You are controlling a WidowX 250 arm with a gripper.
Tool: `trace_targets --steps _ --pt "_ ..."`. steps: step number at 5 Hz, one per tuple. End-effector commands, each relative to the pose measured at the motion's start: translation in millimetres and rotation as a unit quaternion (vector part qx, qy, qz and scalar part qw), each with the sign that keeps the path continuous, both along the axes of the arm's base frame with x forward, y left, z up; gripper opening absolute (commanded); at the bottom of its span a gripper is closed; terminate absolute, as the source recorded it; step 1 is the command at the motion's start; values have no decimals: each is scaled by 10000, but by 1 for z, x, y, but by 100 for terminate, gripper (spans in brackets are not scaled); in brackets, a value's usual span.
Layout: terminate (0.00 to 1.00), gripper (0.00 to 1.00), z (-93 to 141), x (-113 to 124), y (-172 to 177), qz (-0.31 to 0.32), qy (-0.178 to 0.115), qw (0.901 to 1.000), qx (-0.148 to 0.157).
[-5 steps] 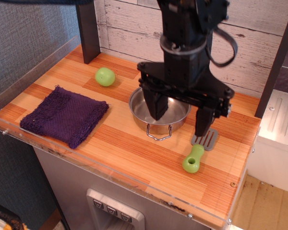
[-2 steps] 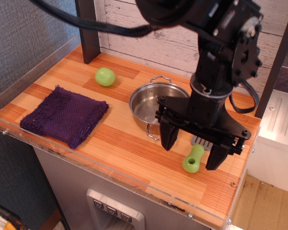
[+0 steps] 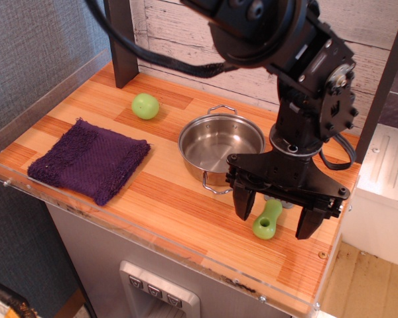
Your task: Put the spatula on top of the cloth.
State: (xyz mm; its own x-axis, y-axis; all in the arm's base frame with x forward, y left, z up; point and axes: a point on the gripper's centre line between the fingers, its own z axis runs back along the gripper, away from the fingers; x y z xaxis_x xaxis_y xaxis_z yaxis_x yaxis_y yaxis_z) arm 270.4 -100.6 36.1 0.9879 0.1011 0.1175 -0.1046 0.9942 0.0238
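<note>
Straddling the spatula (image 3: 268, 219) at lower right, the gripper (image 3: 274, 222) stands jaws apart, grasp pending; next, descend and close, then carry to the cloth (image 3: 87, 158) at left.

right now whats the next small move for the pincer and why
Probably lower straight down and close on the spatula. The pincer is open, one finger on each side of the lime-green handle, and seems to sit just above it. The cloth lies at the far left of the counter, so the grasp comes first.
</note>
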Motion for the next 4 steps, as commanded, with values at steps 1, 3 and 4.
trace_targets --steps 1,3,4 --pt "0 100 -12 26 -5 -45 -125 9998 -158" --pt "0 0 -25 29 -4 -146 9 9996 -246" --pt "0 0 6 31 -10 -503 -271 9971 -512"
